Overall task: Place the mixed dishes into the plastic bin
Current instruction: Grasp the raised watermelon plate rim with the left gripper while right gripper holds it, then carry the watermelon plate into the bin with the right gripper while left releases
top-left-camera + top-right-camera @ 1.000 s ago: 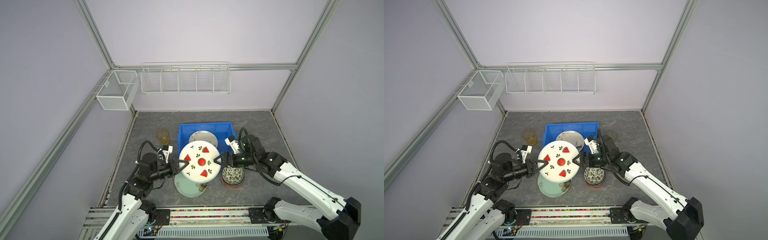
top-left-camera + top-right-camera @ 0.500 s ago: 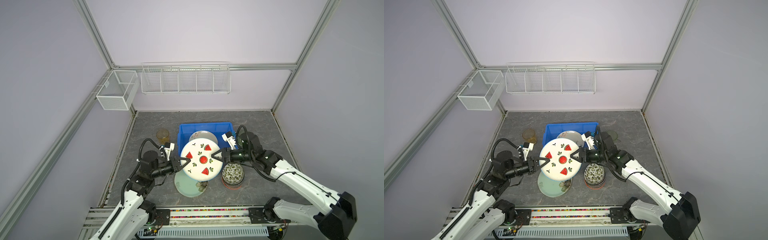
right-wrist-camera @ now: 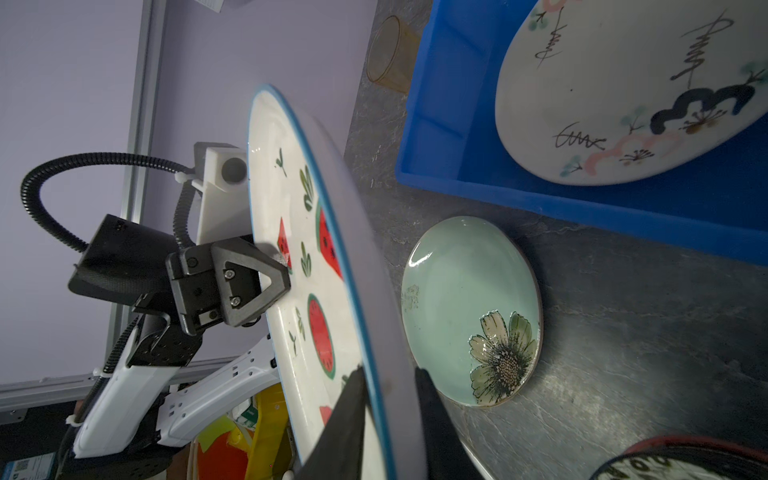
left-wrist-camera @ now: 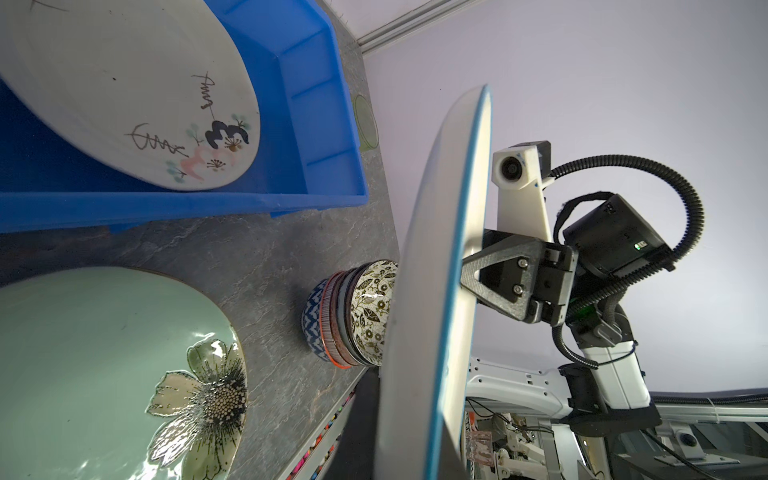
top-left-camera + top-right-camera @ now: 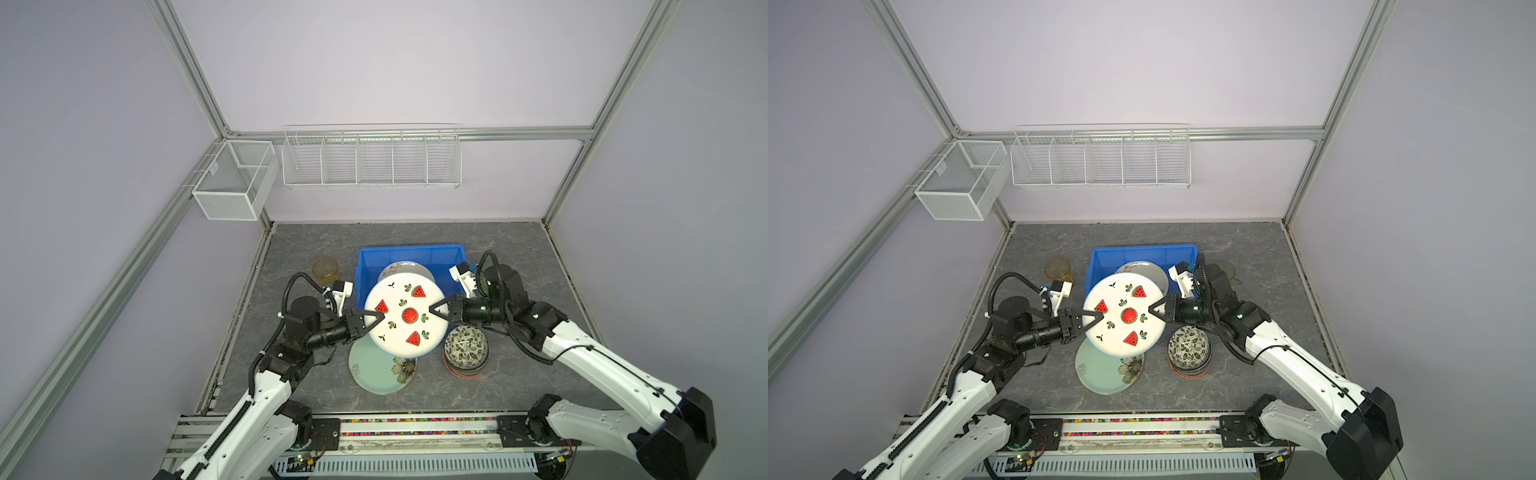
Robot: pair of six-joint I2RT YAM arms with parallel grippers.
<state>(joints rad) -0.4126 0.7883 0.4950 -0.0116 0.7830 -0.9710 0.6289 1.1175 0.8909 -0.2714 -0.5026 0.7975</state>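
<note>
Above surface, at blue bin's (image 5: 411,253) near edge, watermelon plate (image 5: 405,316) hangs btw left hand (image 5: 376,323) & right hand (image 5: 436,309), each pinching opposite rim. Risk: arms pull unevenly, glazed rim slips, plate drops onto green plate (image 5: 374,374) below.

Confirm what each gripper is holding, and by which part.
Both hold the watermelon plate by its rim: left gripper on one edge, right gripper on the opposite edge.
</note>
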